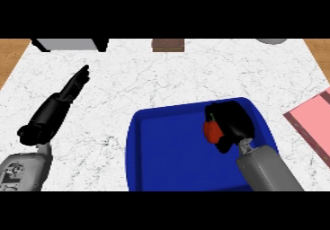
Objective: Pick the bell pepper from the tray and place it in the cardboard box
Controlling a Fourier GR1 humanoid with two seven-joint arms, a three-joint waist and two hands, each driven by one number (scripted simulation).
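Note:
A red bell pepper [211, 130] shows at the right side of the blue tray [167, 148]. My right hand [230, 120] is curled round it from the right and above, hiding most of it. Whether the pepper rests on the tray or is lifted off it I cannot tell. My left hand [74, 83] stays over the white marble counter at the left, fingers straight and pointing away, holding nothing. A pink box [318, 119] with a dark rim lies at the right edge, partly cut off by the view.
Along the far edge of the counter stand a grey and black appliance [69, 44], a small brown block [169, 44] and a grey round object [271, 41]. Wooden floor shows past the counter's far corners.

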